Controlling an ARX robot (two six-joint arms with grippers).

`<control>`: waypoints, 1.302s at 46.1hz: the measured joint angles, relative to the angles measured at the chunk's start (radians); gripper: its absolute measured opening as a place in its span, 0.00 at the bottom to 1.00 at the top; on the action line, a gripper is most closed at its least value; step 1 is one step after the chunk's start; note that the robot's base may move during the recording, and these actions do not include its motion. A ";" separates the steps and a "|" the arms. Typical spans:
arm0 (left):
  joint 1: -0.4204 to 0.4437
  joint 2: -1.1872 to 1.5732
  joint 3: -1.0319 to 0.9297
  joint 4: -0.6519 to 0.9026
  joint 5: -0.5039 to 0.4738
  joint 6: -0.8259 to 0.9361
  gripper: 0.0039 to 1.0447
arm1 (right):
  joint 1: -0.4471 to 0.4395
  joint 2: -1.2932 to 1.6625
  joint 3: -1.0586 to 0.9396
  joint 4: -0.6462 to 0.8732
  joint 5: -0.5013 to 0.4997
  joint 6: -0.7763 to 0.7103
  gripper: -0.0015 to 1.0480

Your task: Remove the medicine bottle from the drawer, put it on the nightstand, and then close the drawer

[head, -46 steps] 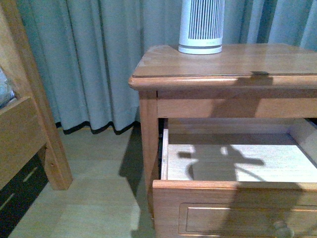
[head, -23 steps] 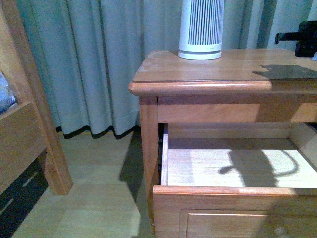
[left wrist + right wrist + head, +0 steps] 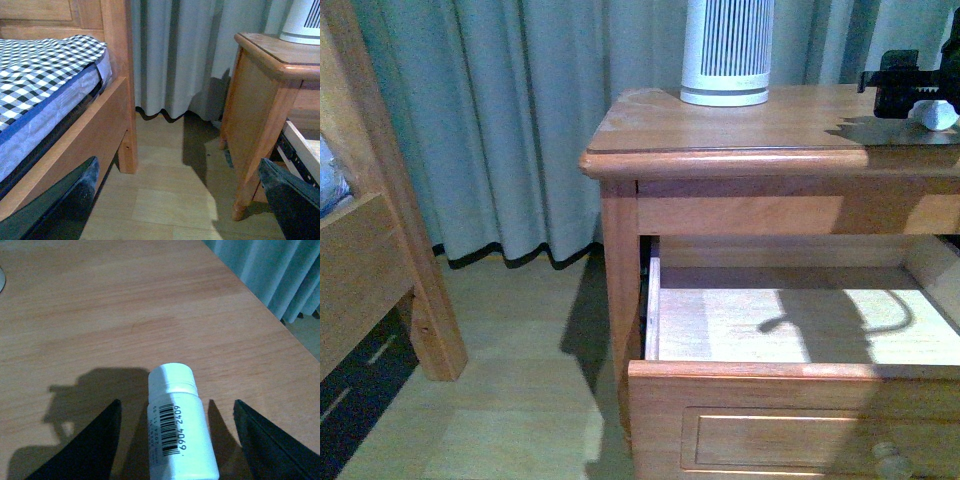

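Right gripper [image 3: 175, 440] now over nightstand [image 3: 720, 135], jaws wide around medicine bottle [image 3: 181, 427]; retreat straight, then shut drawer [image 3: 790, 410].

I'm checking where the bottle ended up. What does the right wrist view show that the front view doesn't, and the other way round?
Only the right wrist view shows the medicine bottle whole, barcode label visible, lying between the open fingers of the right hand, neither touching it. Only the front view shows the drawer pulled open, nothing visible inside, and the white ribbed device. Both show the nightstand top with the bottle on it.
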 joint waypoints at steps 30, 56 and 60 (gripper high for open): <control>0.000 0.000 0.000 0.000 0.000 0.000 0.94 | 0.138 -0.984 -0.951 0.255 0.073 0.047 0.93; 0.000 0.000 0.000 0.000 0.000 0.000 0.94 | 0.343 -0.876 -1.392 0.340 0.137 0.275 0.93; 0.000 0.000 0.000 0.000 0.000 0.000 0.94 | 0.304 -0.740 -1.354 0.451 0.114 0.254 0.93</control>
